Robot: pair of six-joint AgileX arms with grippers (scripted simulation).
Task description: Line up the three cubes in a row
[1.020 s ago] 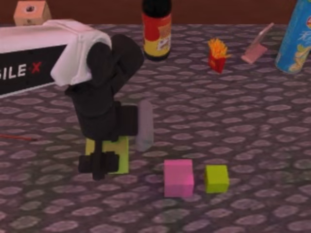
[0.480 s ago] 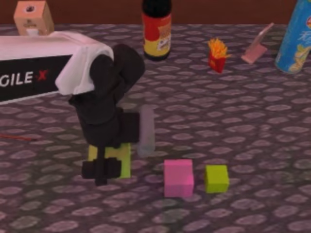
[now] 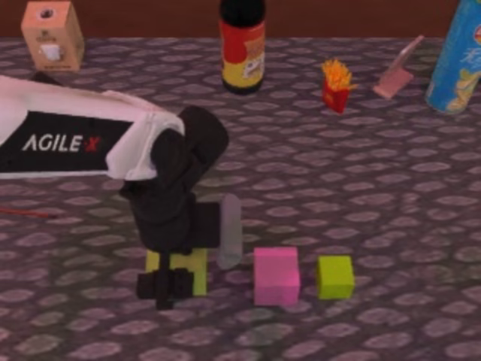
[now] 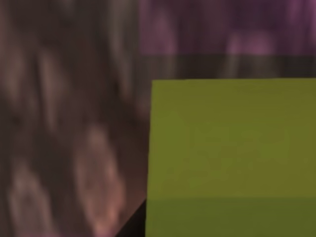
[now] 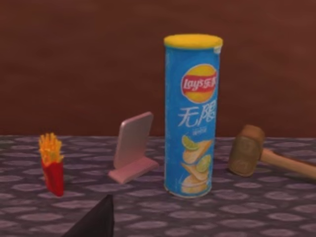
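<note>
Top view — left claw [image 3: 162,286] clamped on large yellow-green cube [image 3: 197,271], just left of pink cube [image 3: 276,275].

The left hand [image 3: 167,284] sits low over the large yellow-green cube [image 3: 197,269], which shows on both sides of it. Just right stands the pink cube [image 3: 276,275], then the small yellow-green cube [image 3: 334,276], apart. A sauce bottle [image 3: 243,45], carton [image 3: 52,25] and fries packet [image 3: 337,84] line the desk's [image 3: 391,188] far edge.
</note>
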